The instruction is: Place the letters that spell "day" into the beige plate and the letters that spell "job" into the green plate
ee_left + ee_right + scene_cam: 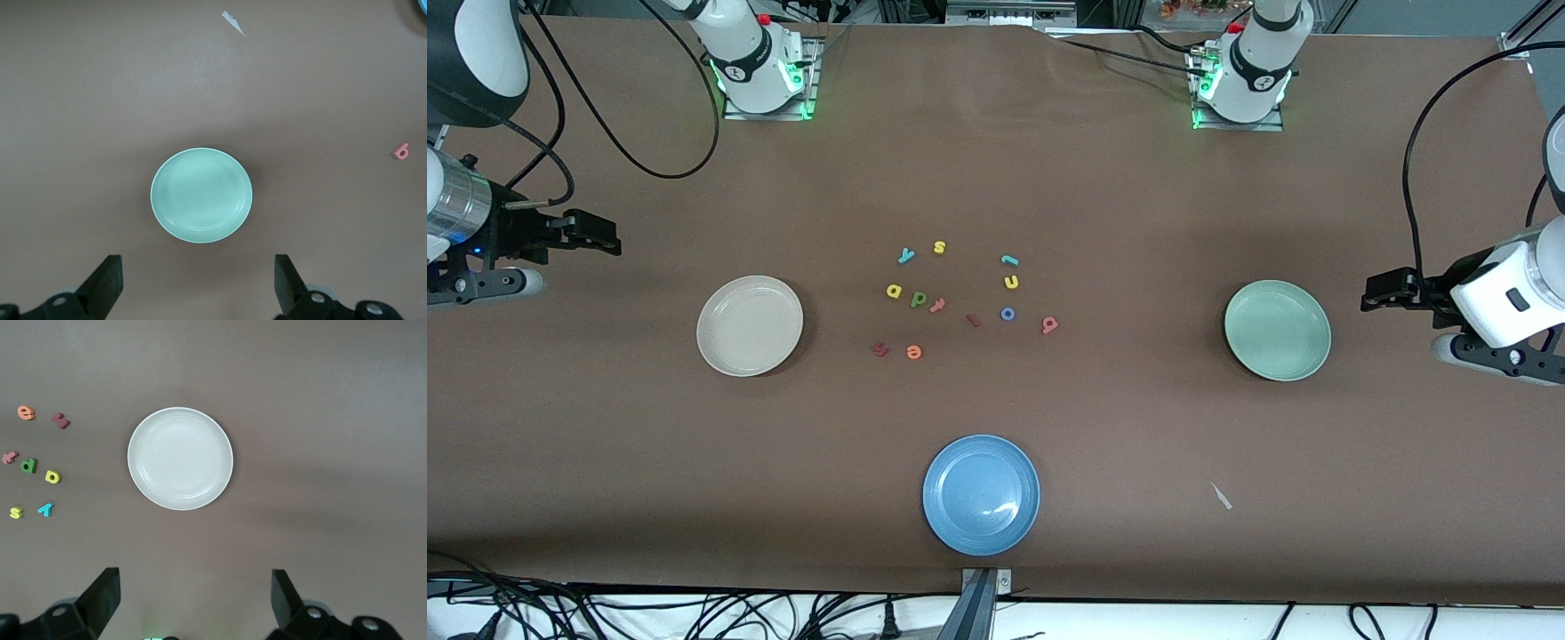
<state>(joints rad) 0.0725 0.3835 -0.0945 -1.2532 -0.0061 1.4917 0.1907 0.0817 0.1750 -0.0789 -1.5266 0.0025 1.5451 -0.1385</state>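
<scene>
While I wait, both arms hang off the bench ends.
Left pincer (pixel 199 283): mine, spread wide, empty, above the green plate (pixel 1277 330).
Right pincer (pixel 193 600): mine, spread wide, empty, above the beige plate (pixel 749 325).
Day letters: y (pixel 906 256), a (pixel 894 291), d (pixel 918 299), between the plates, nearer the beige plate.
Job letters: j (pixel 1008 260), o (pixel 1008 313), b (pixel 1049 325), toward the green plate.

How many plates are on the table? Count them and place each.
3: beige plate toward the right arm's end, green plate toward the left arm's end, blue plate nearest the front camera.
</scene>
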